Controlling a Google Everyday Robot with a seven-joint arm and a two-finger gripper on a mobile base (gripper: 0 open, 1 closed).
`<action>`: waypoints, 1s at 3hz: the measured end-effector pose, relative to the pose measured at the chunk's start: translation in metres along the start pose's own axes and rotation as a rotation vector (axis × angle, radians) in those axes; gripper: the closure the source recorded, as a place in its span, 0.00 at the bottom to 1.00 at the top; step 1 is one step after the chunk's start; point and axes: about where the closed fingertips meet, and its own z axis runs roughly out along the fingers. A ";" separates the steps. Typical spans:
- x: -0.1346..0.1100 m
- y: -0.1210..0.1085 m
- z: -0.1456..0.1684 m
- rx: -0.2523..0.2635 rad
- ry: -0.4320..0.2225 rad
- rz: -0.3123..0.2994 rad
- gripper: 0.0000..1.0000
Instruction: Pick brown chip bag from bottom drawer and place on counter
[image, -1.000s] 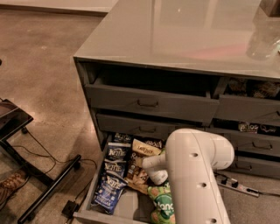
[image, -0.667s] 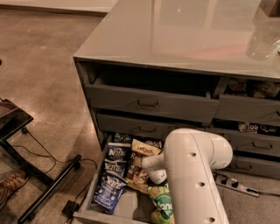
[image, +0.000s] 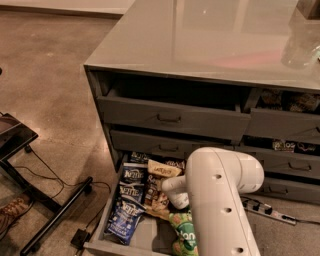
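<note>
Gripper (image: 175, 193), grip state untellable, over brown chip bag (image: 158, 186): pinch its twelve-o'clock cream band, avoiding blue bags (image: 131, 191) at nine.

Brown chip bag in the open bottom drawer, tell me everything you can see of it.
The brown chip bag is crinkly, brown with a cream-yellow top band and pale script. It lies flat in the bottom drawer, band toward the back, with blue bags along its left and a green bag at its lower right. The end effector sits at its right edge, covering part of it.
</note>
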 end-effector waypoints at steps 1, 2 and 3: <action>0.000 -0.002 0.000 -0.006 -0.001 0.013 0.63; 0.000 -0.002 0.000 -0.006 -0.001 0.013 0.86; 0.000 -0.002 0.000 -0.006 -0.001 0.013 1.00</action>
